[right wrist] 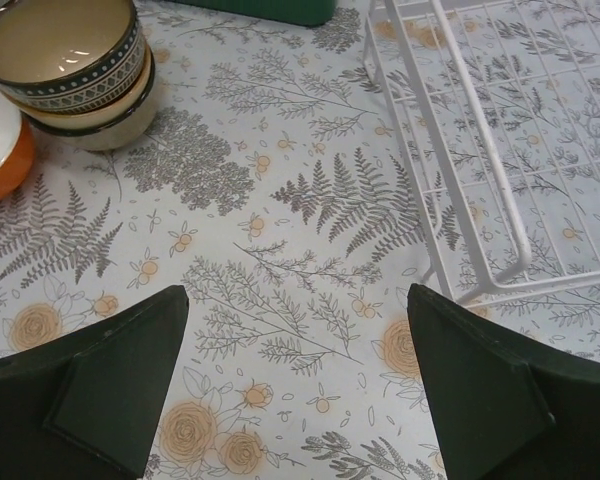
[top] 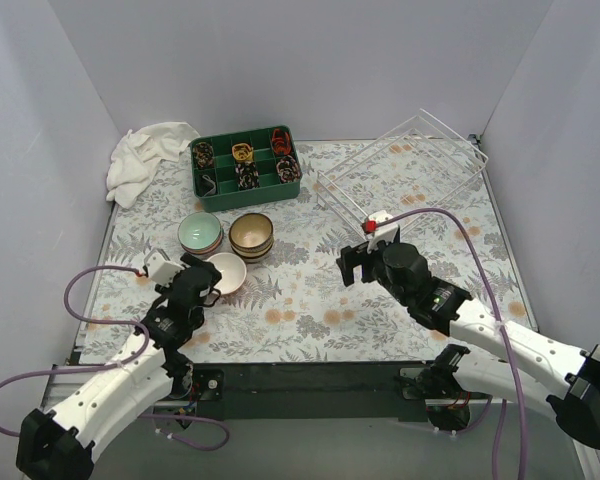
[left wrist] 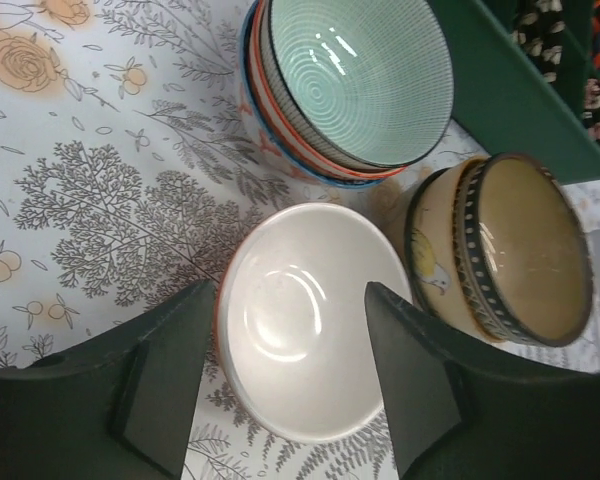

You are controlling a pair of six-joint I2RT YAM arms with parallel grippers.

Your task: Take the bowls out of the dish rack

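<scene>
Wire rack, top view: the dish rack (top: 405, 168) is a large rectangle of thin clear-white wire with low open sides. It sits at an angle on the far right of the floral worktop (top: 310, 310), just right of the green tray (top: 246, 166). The floral pattern shows through its whole floor.
Bowls, top view: the teal bowl stack (top: 200, 234) and the tan bowl stack (top: 251, 236) stand side by side. The white bowl (top: 226, 272) is just in front of them. All are well apart from the rack.
Grippers, top view: the left gripper (top: 208, 283) is at the white bowl. The right gripper (top: 352, 265) is near the rack's near corner.
Left wrist view: the left gripper (left wrist: 290, 295) has its fingers released and spread, one outside the white bowl's left rim, the other over its inside. Contact with the rim cannot be told. The teal bowl stack (left wrist: 355, 80) and the tan bowl stack (left wrist: 510, 250) lie beyond.
Right wrist view: the right gripper (right wrist: 298, 300) has its fingers released and wide apart over bare worktop. The dish rack (right wrist: 480, 150) stands ahead to the right, showing white rods and a fine grid floor. The tan bowl stack (right wrist: 70, 60) is ahead to the left.
</scene>
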